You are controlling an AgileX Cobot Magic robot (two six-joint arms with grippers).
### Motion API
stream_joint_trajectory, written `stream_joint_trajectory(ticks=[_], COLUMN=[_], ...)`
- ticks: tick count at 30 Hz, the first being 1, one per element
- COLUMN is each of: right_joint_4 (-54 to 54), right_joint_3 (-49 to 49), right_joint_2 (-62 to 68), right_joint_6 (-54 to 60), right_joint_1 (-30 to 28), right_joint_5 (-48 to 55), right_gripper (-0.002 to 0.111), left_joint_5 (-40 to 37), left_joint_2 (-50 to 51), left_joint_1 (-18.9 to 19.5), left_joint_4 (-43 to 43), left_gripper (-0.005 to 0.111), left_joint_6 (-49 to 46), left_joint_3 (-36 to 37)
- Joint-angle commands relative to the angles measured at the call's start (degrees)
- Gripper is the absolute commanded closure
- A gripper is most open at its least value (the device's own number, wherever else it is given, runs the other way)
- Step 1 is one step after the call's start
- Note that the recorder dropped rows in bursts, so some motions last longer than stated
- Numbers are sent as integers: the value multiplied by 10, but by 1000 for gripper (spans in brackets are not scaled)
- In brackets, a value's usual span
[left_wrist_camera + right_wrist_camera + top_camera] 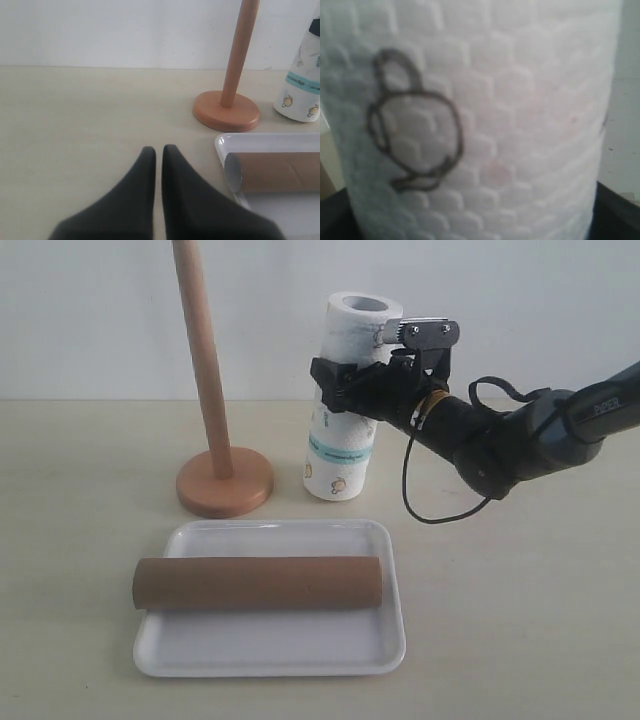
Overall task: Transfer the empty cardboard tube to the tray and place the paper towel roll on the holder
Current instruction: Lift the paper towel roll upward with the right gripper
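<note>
The brown cardboard tube (258,583) lies lengthwise across the white tray (280,655), one end reaching over the tray's left rim. Behind the tray, the paper towel roll (340,455) leans slightly, its bottom at the table. My right gripper (348,388) is shut on the roll's middle from the right. The roll (480,120) fills the right wrist view, with dark fingers (617,212) at both sides. The wooden holder (224,485) stands left of the roll with its pole bare. My left gripper (159,150) is shut and holds nothing, well above the table left of the tray (222,142).
The holder's pole (200,350) rises past the top of the exterior view, a hand's width from the roll. A pale wall stands behind the table. In the left wrist view the tube (275,172), the holder (227,110) and the roll (302,95) sit to one side.
</note>
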State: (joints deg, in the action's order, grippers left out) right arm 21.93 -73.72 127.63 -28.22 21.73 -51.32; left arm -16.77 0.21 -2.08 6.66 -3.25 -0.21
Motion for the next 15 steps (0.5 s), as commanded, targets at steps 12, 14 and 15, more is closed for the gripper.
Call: stream_joint_trajectory(ticks=[12,14,15], right_joint_4=[327,277,263], right_joint_3=[1,-1,-5], right_joint_2=[-346,-374,-380], right_joint_6=[-188,-188,-188], right_joint_1=[1,10,17], right_joint_5=[216,190,189], right_gripper=[109,109,109], left_joint_5=[-1,-1,-1], left_joint_2=[-2,-2,-2], left_joint_1=[2,2,2], left_joint_4=[-2,-2,-2], left_gripper=[103,103,103], left_joint_6=[-3,-3,-3], left_joint_3=[2,2,2])
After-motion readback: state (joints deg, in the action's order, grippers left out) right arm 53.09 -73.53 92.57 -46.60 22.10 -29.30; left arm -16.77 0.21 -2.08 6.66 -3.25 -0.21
